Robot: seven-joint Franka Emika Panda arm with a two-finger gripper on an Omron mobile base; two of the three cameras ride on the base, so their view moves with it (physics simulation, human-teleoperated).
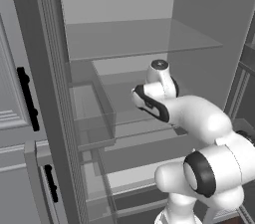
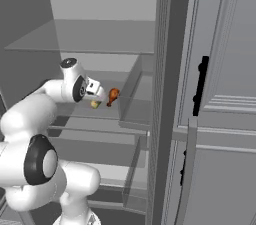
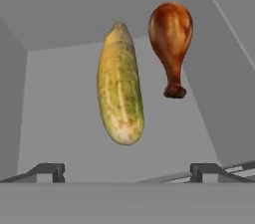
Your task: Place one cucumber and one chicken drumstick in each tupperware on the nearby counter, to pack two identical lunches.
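Note:
I am reaching into an open grey fridge. On its middle shelf lie a yellow-green cucumber (image 3: 120,86) and, just right of it, a brown chicken drumstick (image 3: 171,39) with its bone end towards me. From the right base view the drumstick (image 2: 113,96) and a bit of the cucumber (image 2: 95,104) show just beyond my hand. My gripper (image 3: 127,170) is open, its two fingertips spread wide short of the cucumber's near end, touching nothing. The tupperware and the counter are out of view.
A glass shelf (image 1: 139,39) spans the compartment above the hand. Clear door bins (image 2: 135,99) stand at the shelf's side, close to the drumstick. Panelled doors with black handles (image 1: 27,98) (image 2: 200,86) flank the opening, with more shelves below.

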